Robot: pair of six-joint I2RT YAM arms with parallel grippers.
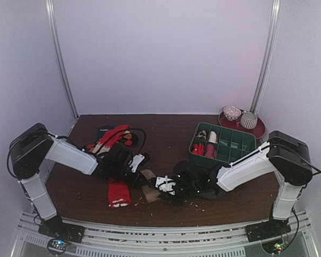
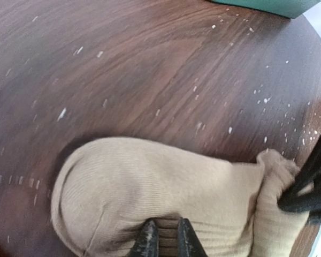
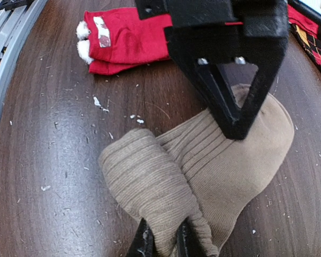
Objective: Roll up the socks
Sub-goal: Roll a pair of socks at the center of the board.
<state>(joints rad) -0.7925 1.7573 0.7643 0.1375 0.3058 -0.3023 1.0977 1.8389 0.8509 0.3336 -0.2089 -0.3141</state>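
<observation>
centrally, at the lower middle of the top view, the tan sock point(image 1: 148, 188) lies partly folded on the bench point(image 1: 166, 140). the left claw point(image 2: 164, 242) pinches its fabric at one edge; the right claw point(image 3: 161, 243) is clamped on the folded end. the red sock point(image 1: 119, 194) lies just to its left.

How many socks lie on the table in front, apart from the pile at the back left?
2. The red sock lies near the front edge of the table; the tan sock lies just right of it. Others may be hidden from view.
</observation>
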